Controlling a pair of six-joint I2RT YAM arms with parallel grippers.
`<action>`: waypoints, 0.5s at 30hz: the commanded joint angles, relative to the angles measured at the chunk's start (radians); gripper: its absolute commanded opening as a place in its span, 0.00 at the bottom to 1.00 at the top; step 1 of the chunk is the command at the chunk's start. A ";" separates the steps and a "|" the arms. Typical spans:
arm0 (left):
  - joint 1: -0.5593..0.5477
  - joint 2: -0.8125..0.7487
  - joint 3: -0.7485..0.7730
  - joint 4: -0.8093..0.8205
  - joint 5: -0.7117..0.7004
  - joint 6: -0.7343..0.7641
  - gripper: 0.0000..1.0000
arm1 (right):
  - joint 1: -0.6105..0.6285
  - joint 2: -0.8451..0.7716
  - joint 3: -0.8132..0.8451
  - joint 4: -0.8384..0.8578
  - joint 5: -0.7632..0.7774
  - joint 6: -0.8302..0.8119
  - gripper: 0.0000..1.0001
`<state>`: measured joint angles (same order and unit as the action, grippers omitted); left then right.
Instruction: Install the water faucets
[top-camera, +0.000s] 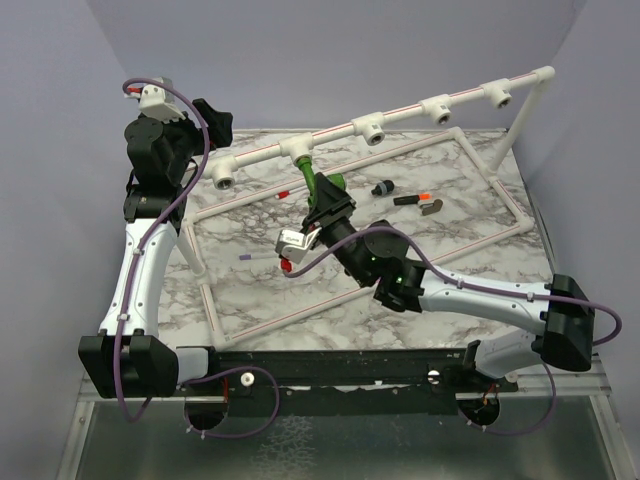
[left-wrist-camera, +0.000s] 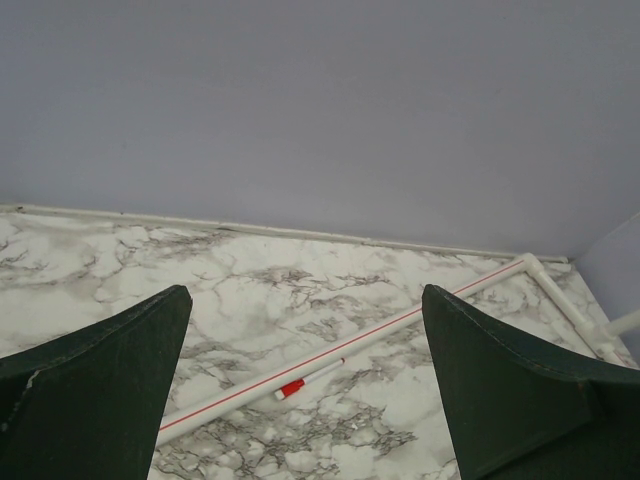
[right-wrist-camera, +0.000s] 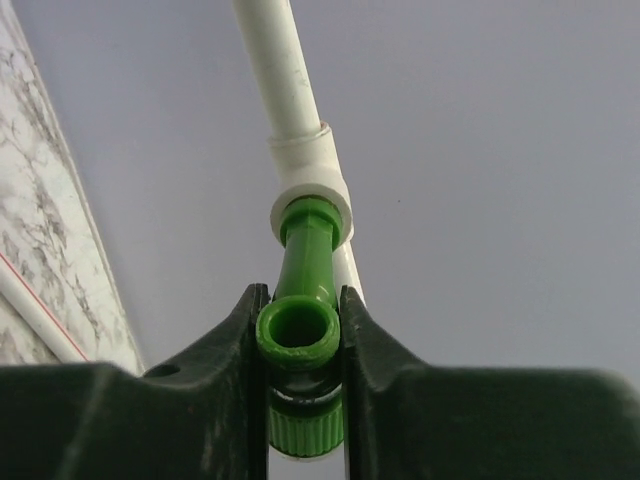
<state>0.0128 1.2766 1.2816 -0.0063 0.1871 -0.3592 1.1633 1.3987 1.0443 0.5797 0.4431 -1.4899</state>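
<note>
Faucet (right-wrist-camera: 308, 255) meets white T-socket (right-wrist-camera: 312, 190), pinched by right end effector (right-wrist-camera: 302, 296).
Light, rigid and probably slick, the green plastic tap looks best held across its body at the end away from the socket, by the open mouth. Well left of the socket, the left end effector (left-wrist-camera: 305, 292) hangs spread wide over the table (left-wrist-camera: 300, 270).

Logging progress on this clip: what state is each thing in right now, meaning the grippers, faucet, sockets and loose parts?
right gripper: shut on the green faucet.
left gripper: open, empty.
green faucet: stem in one T-socket; how deep, cannot tell.
other four T-sockets: empty.
small dark parts: lying loose on the table.
</note>
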 joint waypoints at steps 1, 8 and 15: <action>0.004 0.064 -0.080 -0.189 0.017 -0.006 0.99 | 0.011 0.025 0.032 0.078 0.060 0.028 0.15; 0.004 0.061 -0.079 -0.189 0.019 -0.006 0.99 | 0.027 0.030 0.057 0.083 0.083 0.262 0.01; 0.004 0.063 -0.079 -0.190 0.020 -0.006 0.99 | 0.033 0.038 0.094 0.094 0.130 0.596 0.01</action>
<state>0.0128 1.2766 1.2831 -0.0013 0.1875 -0.3592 1.1858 1.4300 1.0863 0.6159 0.5381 -1.1629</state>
